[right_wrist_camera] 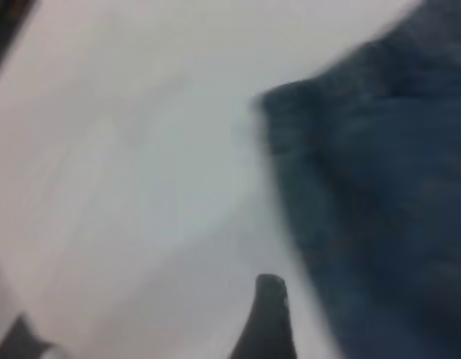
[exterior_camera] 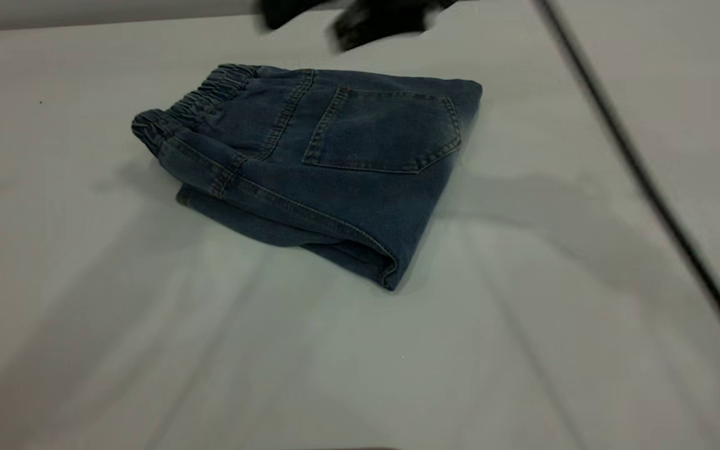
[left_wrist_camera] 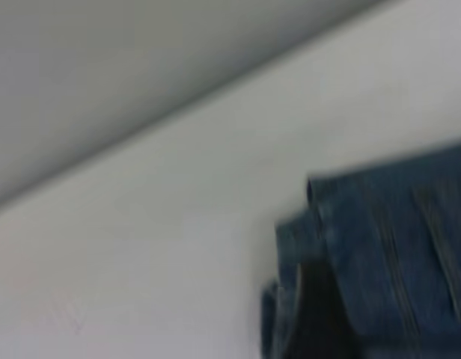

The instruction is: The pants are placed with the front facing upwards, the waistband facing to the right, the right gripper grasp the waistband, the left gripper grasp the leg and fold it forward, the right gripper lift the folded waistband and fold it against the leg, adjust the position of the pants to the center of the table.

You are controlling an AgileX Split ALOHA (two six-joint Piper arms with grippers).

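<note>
Exterior view looks steeply down across the counter [exterior_camera: 147, 350]. Both wrist views sit close, sharing the pants [exterior_camera: 322, 162] with it.

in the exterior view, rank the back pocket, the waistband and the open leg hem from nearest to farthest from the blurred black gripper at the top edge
From the blurred gripper at the top edge, off the pants:
1. Back pocket, just below it, on the upper layer.
2. Waistband, at the fold's left end.
3. Open leg hem, at the near corner.

Pants [exterior_camera: 335, 162]: faded denim cloth, tan stitching; waistband [exterior_camera: 194, 103] puckered. Table [exterior_camera: 147, 350]: white, matte.
</note>
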